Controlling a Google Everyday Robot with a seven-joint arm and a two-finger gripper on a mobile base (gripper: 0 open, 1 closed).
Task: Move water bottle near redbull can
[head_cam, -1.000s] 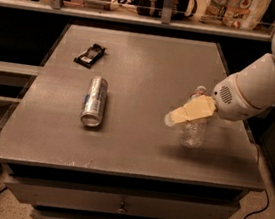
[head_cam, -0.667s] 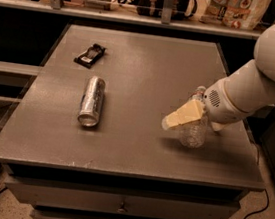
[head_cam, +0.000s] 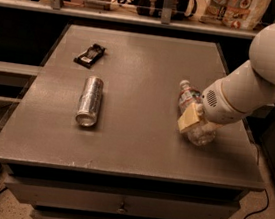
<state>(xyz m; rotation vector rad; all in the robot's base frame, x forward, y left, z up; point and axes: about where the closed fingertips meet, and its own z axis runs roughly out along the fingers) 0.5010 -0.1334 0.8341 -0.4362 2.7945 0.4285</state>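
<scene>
Here's the grey table (head_cam: 149,57), and the big white arm (head_cam: 263,72) reaches in from the right. Its gripper (head_cam: 192,120) sits low over the table's right side, closing on the bottle (head_cam: 187,95), one tan finger (head_cam: 188,120) across the clear body. The bottle tilts, white cap pointing up and away to the left. Well apart, left of centre, the can (head_cam: 90,100) lies on its side. Beyond it, a small black object (head_cam: 89,55) sits flat.
</scene>
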